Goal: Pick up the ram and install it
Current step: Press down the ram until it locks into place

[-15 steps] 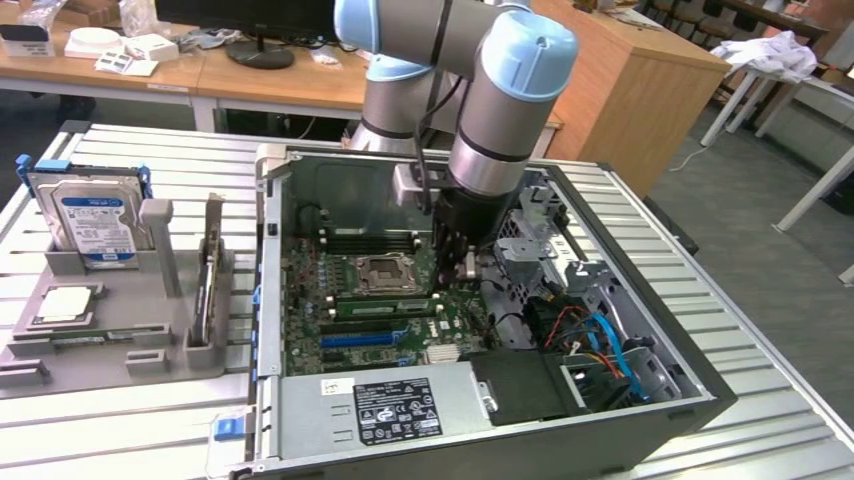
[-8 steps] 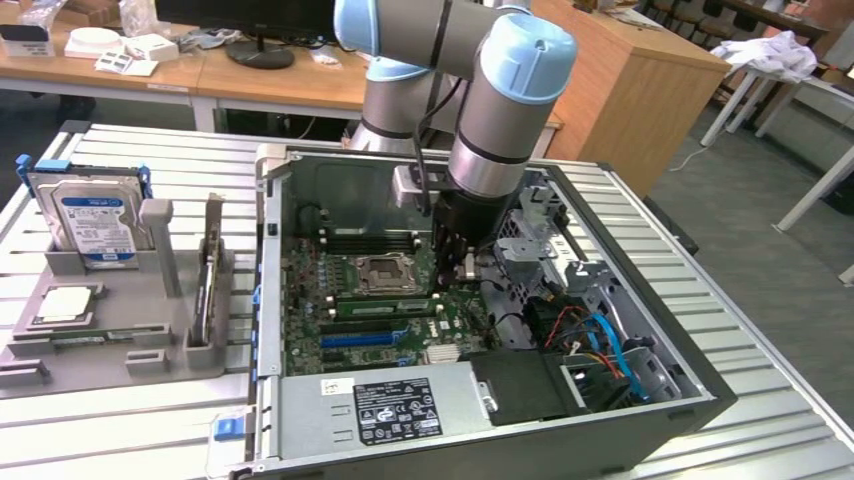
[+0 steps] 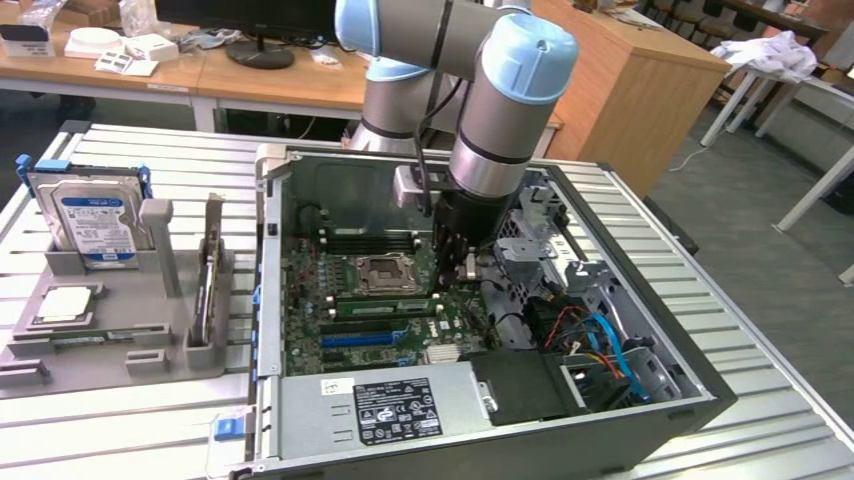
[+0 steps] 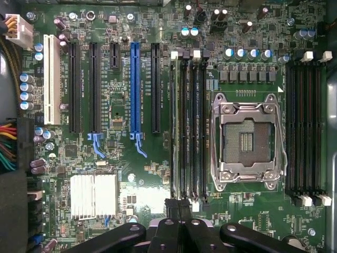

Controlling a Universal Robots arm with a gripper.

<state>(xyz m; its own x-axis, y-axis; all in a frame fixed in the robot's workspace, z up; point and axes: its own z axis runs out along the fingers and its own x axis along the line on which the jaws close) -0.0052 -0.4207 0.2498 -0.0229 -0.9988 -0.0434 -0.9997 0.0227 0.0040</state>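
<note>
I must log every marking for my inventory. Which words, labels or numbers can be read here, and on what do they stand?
No text can be read for certain.
Hard drive blue label: too blurred.
Power supply sticker: print too small.
Motherboard slot markings: too small.

Your gripper hangs inside the computer case, over the motherboard. Right under its jaws lie the memory slots. The empty socket sits just beside them.
</note>
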